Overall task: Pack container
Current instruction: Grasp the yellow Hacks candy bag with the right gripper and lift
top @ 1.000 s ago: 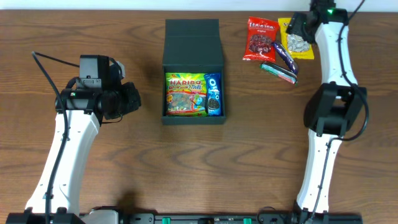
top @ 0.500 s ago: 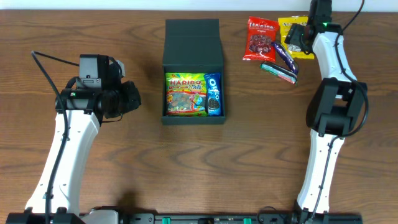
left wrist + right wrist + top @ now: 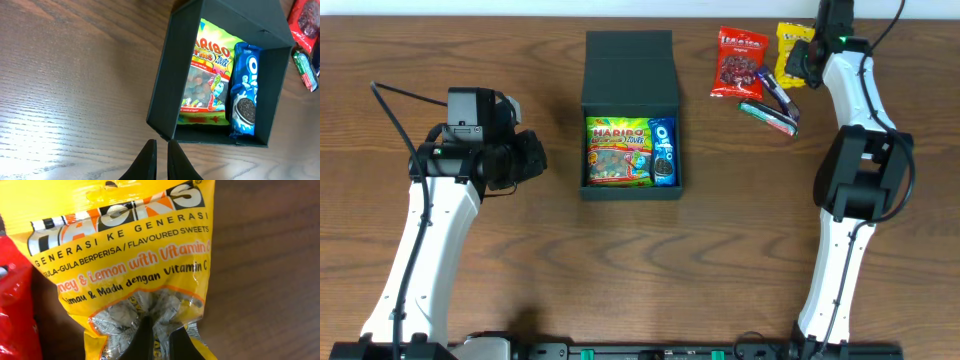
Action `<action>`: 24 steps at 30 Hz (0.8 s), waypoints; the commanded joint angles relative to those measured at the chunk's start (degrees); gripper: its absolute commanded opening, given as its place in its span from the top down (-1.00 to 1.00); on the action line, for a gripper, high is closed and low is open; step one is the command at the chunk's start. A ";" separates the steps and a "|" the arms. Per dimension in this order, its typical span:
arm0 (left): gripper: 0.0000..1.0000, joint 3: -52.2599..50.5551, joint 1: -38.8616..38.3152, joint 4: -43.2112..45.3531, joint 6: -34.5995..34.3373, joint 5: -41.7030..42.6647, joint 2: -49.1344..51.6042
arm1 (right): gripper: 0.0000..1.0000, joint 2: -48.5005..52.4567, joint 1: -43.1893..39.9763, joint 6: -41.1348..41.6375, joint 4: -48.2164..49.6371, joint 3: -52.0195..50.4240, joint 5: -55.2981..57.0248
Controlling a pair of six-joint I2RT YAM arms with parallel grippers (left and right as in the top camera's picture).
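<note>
Progress of packing: the box point(image 3: 630, 70) stands open at mid-worktop point(image 3: 720, 250), lid flap folded back, and two items already lie flat inside it, a Haribo bag point(image 3: 617, 152) on the left and an Oreo pack point(image 3: 662, 152) beside it against the right wall. Four items lie outside, clustered at the far right corner: a red packet point(image 3: 740, 62), a yellow packet point(image 3: 788, 38), a purple bar point(image 3: 775, 88) and a green bar point(image 3: 768, 115). The task therefore reads as roughly a third done, with these four to be carried over and the lid to be shut. The right pincer point(image 3: 159, 322) is drawn narrow, its tips set on the clear lower window of the yellow packet; the foil puckers towards the tips, which suggests a pinch on that packet, so the step in hand appears to be its pick-up. The box lies well apart from this pincer, to its left across the worktop, with the red packet between them. The left pincer point(image 3: 161, 145) holds nothing, its fingers drawn together with only a thin slit between; it hangs above bare wood near the box's left front corner, apart from the wall, and takes no visible part in the step.
</note>
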 commanded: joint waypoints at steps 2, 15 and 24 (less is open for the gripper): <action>0.81 1.05 -0.17 -0.02 0.79 -0.83 -0.68 | 0.97 0.85 0.04 -0.52 -4.66 2.84 2.99; 0.88 1.29 -0.17 -0.04 0.81 0.22 -0.85 | 0.97 -5.88 3.54 -0.52 -25.31 31.93 -1.29; -0.20 3.28 -0.17 -2.64 3.06 0.13 -4.87 | 0.98 -15.23 12.07 -4.81 -37.33 31.43 -8.39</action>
